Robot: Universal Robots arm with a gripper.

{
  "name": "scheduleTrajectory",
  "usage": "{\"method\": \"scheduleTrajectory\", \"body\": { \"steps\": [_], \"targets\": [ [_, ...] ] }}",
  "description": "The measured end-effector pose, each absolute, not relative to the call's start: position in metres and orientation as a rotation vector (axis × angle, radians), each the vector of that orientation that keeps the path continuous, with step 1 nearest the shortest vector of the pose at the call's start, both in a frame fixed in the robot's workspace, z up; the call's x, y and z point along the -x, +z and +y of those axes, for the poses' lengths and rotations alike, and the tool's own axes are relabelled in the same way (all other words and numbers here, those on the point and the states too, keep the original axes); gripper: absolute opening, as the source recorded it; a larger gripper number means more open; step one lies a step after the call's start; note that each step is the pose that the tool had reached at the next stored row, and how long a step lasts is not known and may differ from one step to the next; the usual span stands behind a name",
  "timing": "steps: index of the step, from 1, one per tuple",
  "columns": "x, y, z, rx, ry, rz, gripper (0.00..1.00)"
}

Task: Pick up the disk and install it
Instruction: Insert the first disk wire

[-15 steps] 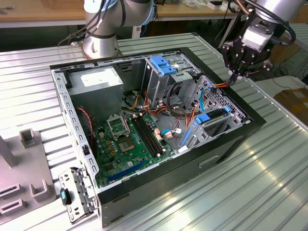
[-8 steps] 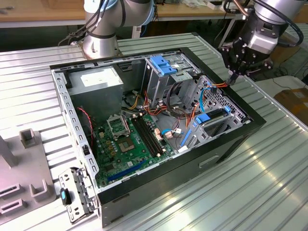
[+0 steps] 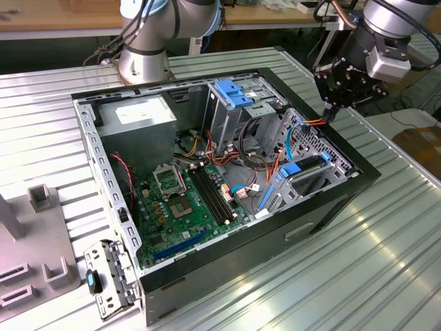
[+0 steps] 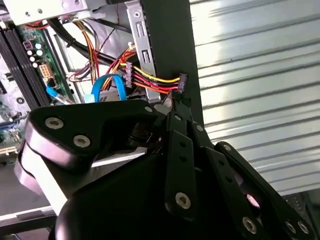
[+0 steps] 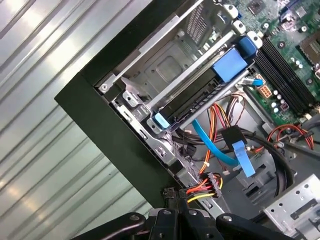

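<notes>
**Arm pinching power plug at PC case (image 3: 234,256) rim, disk sitting in its bay**

Going L to R across the exterior view: the mobo (image 3: 186,200) is lying on the case floor. The disk (image 5: 200,99), edge-on btwn light-blue rail tabs, is apparently resting in the bay just inside the case's right wall. The gripper (image 3: 329,110) is hanging over that wall's middle, fingertips pressing together on the black power plug (image 4: 182,81) w/ yellow, red and orange wires (image 4: 150,79) trailing into the case. Judgement: this hold is calling for a square grip on the plug body, w/ slack in the wires and no snagging the blue data cable (image 5: 214,145).
</notes>
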State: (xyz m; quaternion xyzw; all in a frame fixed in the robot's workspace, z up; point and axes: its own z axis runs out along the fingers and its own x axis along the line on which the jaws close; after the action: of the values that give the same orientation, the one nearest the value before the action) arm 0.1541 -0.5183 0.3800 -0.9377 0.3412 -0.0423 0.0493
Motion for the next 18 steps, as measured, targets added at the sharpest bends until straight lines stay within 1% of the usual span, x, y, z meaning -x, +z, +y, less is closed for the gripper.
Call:
{"method": "scheduleTrajectory", "body": {
  "steps": [5, 7, 13, 15, 16, 17, 18],
  "targets": [
    [-0.1542, 0.378, -0.5183, 2.918, -0.137, 0.817, 0.11],
    [-0.1543, 0.3767, -0.5183, 2.936, -0.142, 0.74, 0.24],
    [-0.155, 0.3749, -0.5173, 2.969, -0.177, 0.64, 0.24],
    [-0.155, 0.3747, -0.515, 3.013, -0.207, 0.629, 0.24],
    [-0.1551, 0.3747, -0.5147, 3.014, -0.208, 0.629, 0.25],
    [-0.155, 0.3746, -0.5142, 3.014, -0.209, 0.629, 0.31],
    [-0.155, 0.3744, -0.5096, 3.016, -0.215, 0.629, 0.31]
  ]
}}
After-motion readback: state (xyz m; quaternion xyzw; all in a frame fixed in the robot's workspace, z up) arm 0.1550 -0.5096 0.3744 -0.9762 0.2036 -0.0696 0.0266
